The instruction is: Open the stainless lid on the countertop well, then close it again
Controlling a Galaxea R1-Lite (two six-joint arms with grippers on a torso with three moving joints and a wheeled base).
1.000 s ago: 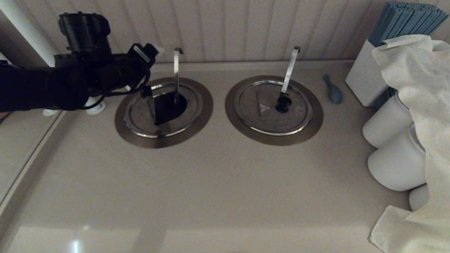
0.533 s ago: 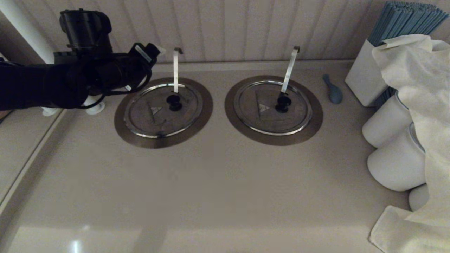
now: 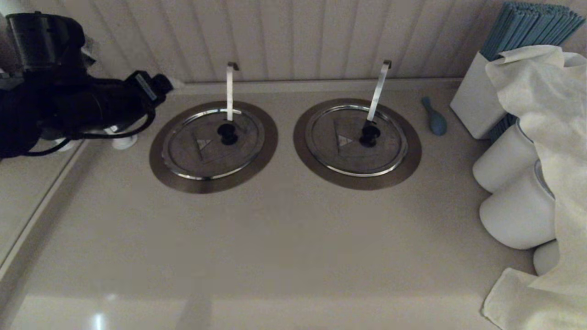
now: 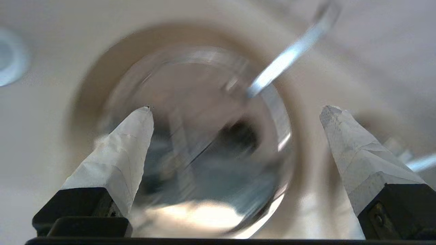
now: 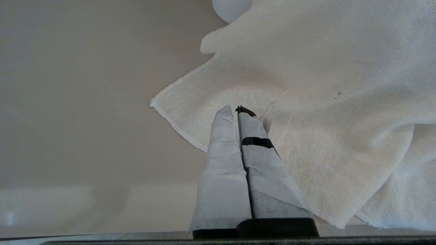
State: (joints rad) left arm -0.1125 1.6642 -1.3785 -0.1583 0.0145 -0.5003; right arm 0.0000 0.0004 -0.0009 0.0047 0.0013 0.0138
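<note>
The stainless lid (image 3: pixel 202 158) lies flat and closed over the countertop well, with its black knob (image 3: pixel 227 133) and pale triangle mark (image 3: pixel 203 144) showing. The brownish collar (image 3: pixel 167 176) rings it, and the dark hole is hidden beneath. The hooked ladle handle (image 3: pixel 229 89) rises upright behind the knob. My left gripper (image 3: pixel 159 85) hovers to the left of the well, apart from the lid. In the left wrist view the left gripper (image 4: pixel 237 109) is open and empty, with the lid (image 4: pixel 190 102) blurred beyond it. My right gripper (image 5: pixel 235 109) is shut and empty over a white cloth (image 5: pixel 323 102).
The twin lid (image 3: pixel 339 158) with its slanting handle (image 3: pixel 378 91) sits to the right. Further right are a blue spoon (image 3: pixel 434 120), a white box of blue straws (image 3: pixel 474 103), white canisters (image 3: pixel 504 162) and a draped cloth (image 3: pixel 545 114). A panelled wall runs behind.
A second ago half the lid stood folded up with the well open. It dropped flat by half a second ago. The left arm has since drawn back to the left.
</note>
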